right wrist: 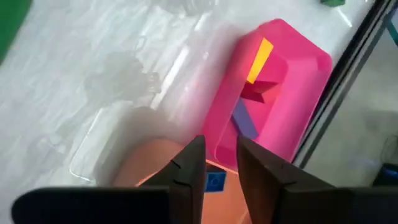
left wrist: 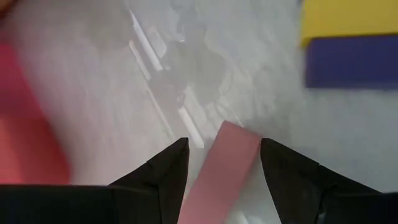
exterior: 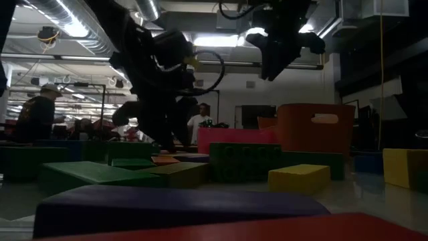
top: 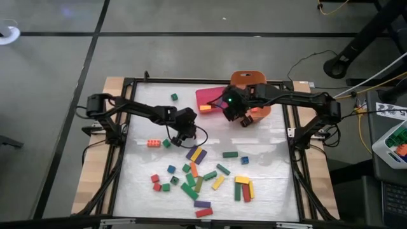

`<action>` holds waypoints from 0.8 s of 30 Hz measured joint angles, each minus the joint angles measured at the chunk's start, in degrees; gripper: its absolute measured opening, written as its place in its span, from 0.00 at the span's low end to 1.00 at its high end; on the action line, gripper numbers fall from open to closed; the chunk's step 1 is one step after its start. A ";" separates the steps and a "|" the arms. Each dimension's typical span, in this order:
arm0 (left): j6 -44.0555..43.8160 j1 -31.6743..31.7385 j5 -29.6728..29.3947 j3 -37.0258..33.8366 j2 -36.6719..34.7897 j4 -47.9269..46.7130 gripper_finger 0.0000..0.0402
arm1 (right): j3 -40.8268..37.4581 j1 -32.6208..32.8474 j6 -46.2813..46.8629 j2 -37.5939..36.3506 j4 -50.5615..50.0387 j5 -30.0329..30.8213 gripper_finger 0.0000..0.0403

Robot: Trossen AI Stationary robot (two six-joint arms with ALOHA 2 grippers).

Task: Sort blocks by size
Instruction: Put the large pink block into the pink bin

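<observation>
Pink is the colour of the bar point(left wrist: 221, 165) that matters now: it sits between the fingers point(left wrist: 168, 174) of the left gripper point(top: 181, 133), low over the middle of the table point(top: 267, 184), left of centre. I judge the jaws to be part open around the pink bar, since there is a gap between it and the left finger. Its long axis runs forward along the fingers, slightly askew, with its free end poking out past the tips. Just beside it on the table lie a yellow bar point(left wrist: 348, 18) and a purple bar point(left wrist: 351, 62), side by side. Most of the other loose blocks point(top: 191, 184) are scattered nearer, across the near half of the table.

Far and to the right of the left gripper stands the pink tray point(top: 206, 95), already holding yellow, red and purple bars. As a long piece, the pink bar most likely belongs there, so the carry would go far and right.

Further right, touching the tray, is the orange tub point(top: 248, 77), with a blue cube point(right wrist: 216, 181) inside. The right gripper point(right wrist: 221, 149) hangs over the tub's near edge, its jaws nearly together and holding nothing, so it is nearer the tray but empty
</observation>
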 joint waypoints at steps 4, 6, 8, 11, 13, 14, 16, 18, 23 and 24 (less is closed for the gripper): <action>-0.21 1.45 2.60 0.00 1.25 -0.50 0.46 | -0.02 0.01 0.05 0.02 -0.05 -5.12 0.23; -0.31 2.10 4.12 0.00 1.98 -0.52 0.46 | -0.02 0.01 0.92 0.02 -0.07 -8.35 0.23; -0.46 2.55 4.77 0.09 2.61 -0.44 0.46 | -0.02 0.01 2.95 0.02 -0.16 -11.78 0.23; -1.84 3.08 5.19 0.15 3.02 -0.42 0.46 | -0.06 0.16 5.72 0.02 -0.92 -17.61 0.23; -2.94 3.23 5.23 0.15 3.02 -0.56 0.44 | -0.69 0.91 7.19 0.02 -0.94 -20.52 0.23; -3.52 3.22 5.24 0.15 3.02 -0.63 0.41 | -1.16 1.50 7.69 0.02 -1.04 -21.19 0.23; -4.79 3.21 5.21 0.25 3.06 -0.90 0.36 | -2.24 3.10 9.01 0.04 -1.12 -21.63 0.23; -6.29 3.20 5.16 0.35 3.13 -0.72 0.28 | -3.59 5.11 10.77 0.04 -0.71 -21.68 0.23; -13.11 3.06 4.69 0.37 3.13 4.31 0.21 | -8.24 10.48 17.02 0.07 2.23 -20.22 0.23; -14.85 3.06 4.73 0.38 3.13 5.74 0.21 | -9.25 11.62 18.23 0.07 3.06 -19.54 0.23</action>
